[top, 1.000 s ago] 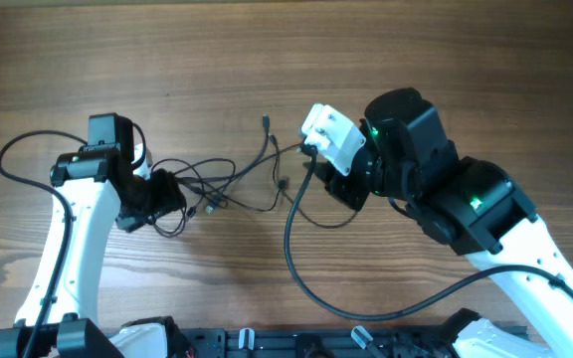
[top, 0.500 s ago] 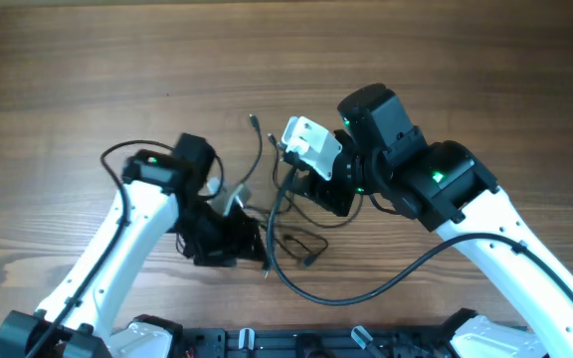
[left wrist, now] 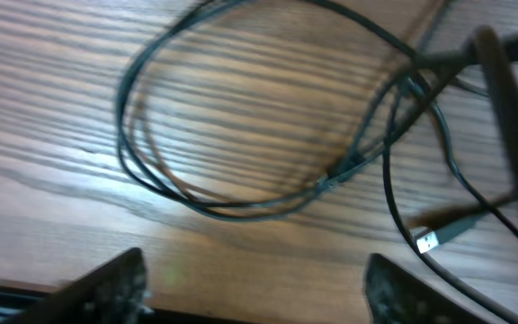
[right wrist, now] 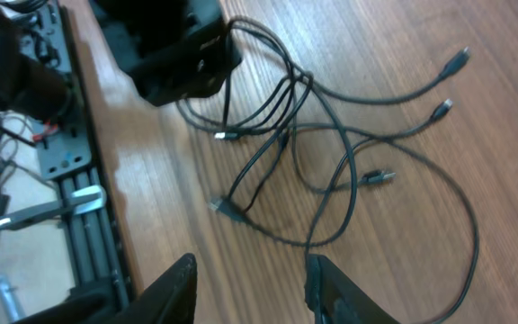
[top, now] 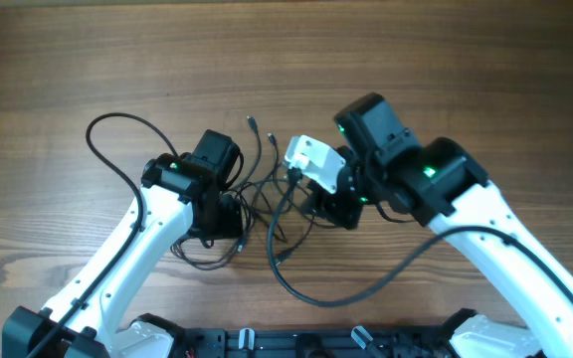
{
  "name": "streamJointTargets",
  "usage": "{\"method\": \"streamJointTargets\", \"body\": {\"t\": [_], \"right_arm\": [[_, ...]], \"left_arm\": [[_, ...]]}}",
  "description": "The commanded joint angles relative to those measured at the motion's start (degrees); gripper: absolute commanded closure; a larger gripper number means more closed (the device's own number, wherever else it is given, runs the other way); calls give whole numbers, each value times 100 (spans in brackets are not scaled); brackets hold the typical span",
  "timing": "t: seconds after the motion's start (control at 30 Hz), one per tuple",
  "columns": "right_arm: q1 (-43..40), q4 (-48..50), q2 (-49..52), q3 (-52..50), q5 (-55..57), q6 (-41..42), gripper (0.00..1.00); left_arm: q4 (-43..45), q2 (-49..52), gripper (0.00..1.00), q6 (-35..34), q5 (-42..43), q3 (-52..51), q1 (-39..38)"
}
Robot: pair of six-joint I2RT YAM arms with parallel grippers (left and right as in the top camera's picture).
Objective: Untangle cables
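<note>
The cables [top: 263, 191] are thin dark wires tangled on the wooden table between my two grippers, with plug ends at the far side [top: 252, 122]. In the left wrist view a cable loop [left wrist: 241, 196] and a USB plug [left wrist: 428, 240] lie ahead of the fingers. My left gripper [left wrist: 254, 292] is open with nothing between its fingers, and sits at the tangle's left side [top: 217, 214]. My right gripper [right wrist: 252, 292] is open and empty above the table, at the tangle's right side [top: 328, 204]. The right wrist view shows the cables [right wrist: 331, 148] spread ahead, with several plug ends.
A thick black arm cable arcs left of the left arm [top: 107, 149], and another curves along the table near the front [top: 346, 290]. The black base rail [right wrist: 70, 171] runs along the table's front edge. The left gripper body [right wrist: 174, 54] shows in the right wrist view.
My left gripper has swung from the far left to the tangle and then back a little. The cables have bunched up between the grippers. My right arm has shifted slightly left.
</note>
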Motion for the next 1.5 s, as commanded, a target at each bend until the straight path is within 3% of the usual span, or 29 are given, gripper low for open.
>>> {"method": "streamJointTargets", "body": {"t": [0.0,0.07,0.13,0.27,0.4,0.47,0.53,0.73,0.97,1.17,1.2,1.3,1.37,1.47], "right_arm": [[13,590,634,-249,48,-238,60],[15,1038,1040,-249,63,138,59],[15,1290,1338,-249,66,256,56],[13,1338,1515,-249,63,251,51],[13,1521,1515,-249,63,258,50],[13,1801,1515,-249,61,374,41],[15,2004,1519,-249,57,721,41],[133,2385,2140,-249,-472,960,59],[1349,3858,3316,-249,-629,946,54],[1685,4037,3751,-249,-568,957,54],[1679,4048,3759,-249,-568,957,55],[1674,4175,3757,-243,-190,1250,96],[1648,3930,3574,-37,236,1700,96],[1469,3121,2465,564,468,1692,96]], "left_arm": [[-109,-9,16,1670,1766,7,-11],[-422,-9,17,2374,3497,7,-11],[-804,-9,18,2411,3847,7,-11],[-1152,-9,19,2409,3613,7,26],[-114,-9,15,1749,3434,7,599],[704,-9,12,1473,3357,7,1449],[1202,-9,16,1237,3187,7,2297],[1720,-9,17,1141,2640,7,4616],[1878,-9,8,1141,1934,7,5101],[1871,-9,6,1141,1937,7,5101],[1869,-9,7,1141,1937,7,5101],[1827,-9,6,1141,1939,7,5101],[1790,-9,6,1139,2011,7,5101],[1611,-9,7,1143,2151,4,5099]]}}
